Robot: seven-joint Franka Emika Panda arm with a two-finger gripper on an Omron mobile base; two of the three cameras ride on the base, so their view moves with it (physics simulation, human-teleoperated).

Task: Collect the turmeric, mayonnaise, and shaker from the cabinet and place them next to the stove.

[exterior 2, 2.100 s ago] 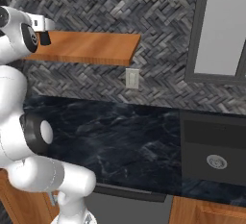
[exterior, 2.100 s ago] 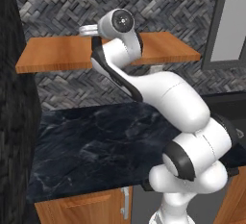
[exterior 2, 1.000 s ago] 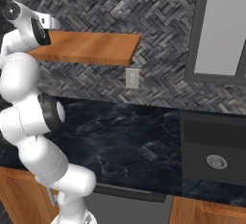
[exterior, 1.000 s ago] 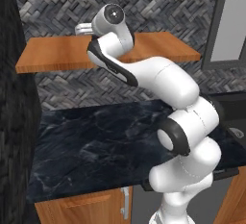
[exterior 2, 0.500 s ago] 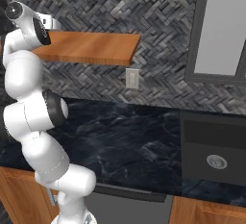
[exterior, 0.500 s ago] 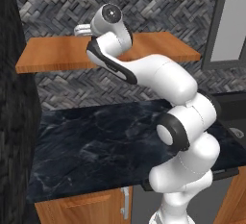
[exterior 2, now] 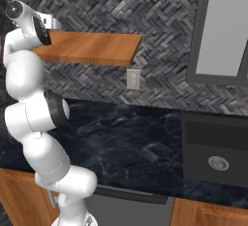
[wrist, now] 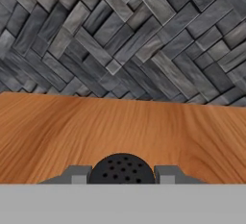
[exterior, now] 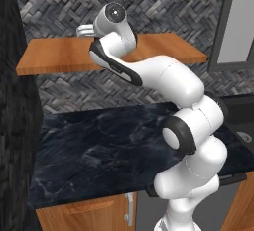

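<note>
The gripper [wrist: 122,176] is sitting at six o'clock over the cabinet [wrist: 120,131], its fingers [wrist: 77,174] closing against the shaker [wrist: 122,169]. Judging by that shallow hold, the shaker is risking slipping free while being lifted toward the stove.

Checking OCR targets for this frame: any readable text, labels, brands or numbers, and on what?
None readable in any view.
Shaker: perforated dark top between the fingers of the hand, no print.
Cabinet: plain wood grain, no marks.
Wall outlet: blank plate.
Sink: one round drain at the bottom, too small to read as a sign.
</note>
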